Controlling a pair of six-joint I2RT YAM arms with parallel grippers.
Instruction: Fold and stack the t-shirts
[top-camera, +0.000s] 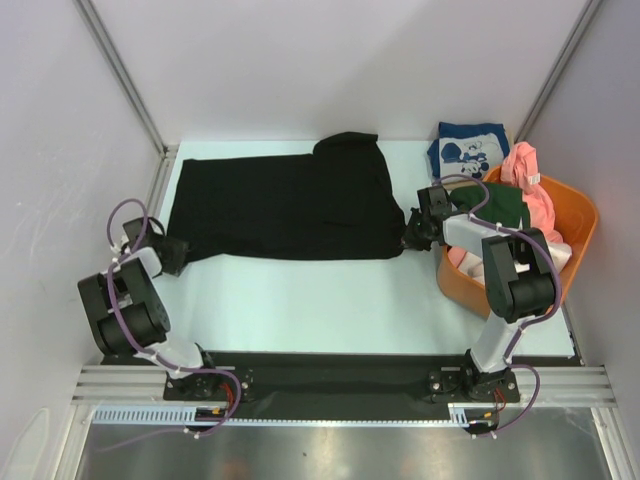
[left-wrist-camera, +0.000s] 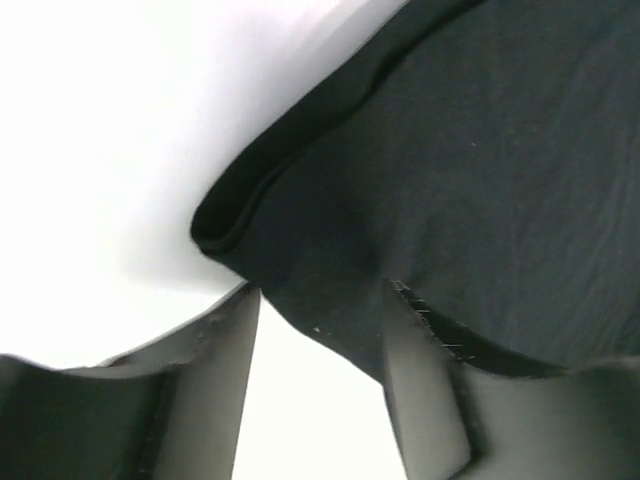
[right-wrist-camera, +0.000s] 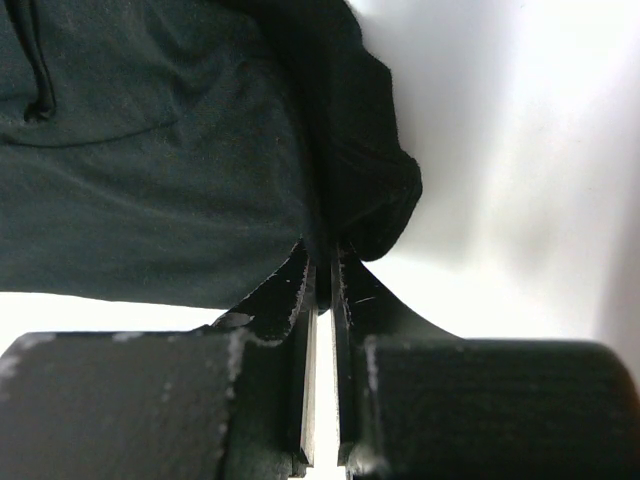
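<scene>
**Top external view: black tee laid out, near corners being taken**

At the near-left corner of the black t-shirt (top-camera: 280, 205) sits the left gripper (top-camera: 172, 254). Its wrist camera shows the jaws apart, with the hemmed corner lying at the fingertips but not yet clamped. The shirt itself lies flat across the far half of the table (top-camera: 320, 300), one sleeve poking out at the far edge. At its near-right corner the right gripper (top-camera: 413, 235) has its jaws closed on a pinch of black cloth (the right wrist view shows the fabric squeezed between the tips). Further right, a navy t-shirt (top-camera: 468, 150) with white print lies at the far edge. The orange basket (top-camera: 580, 215) holds a dark green t-shirt (top-camera: 500, 205) and a pink t-shirt (top-camera: 530, 185).

The step in hand looks like a fold of this first shirt. Next, the left jaws probably need to close on their corner, so both arms can lift together and carry the near edge over evenly.
</scene>
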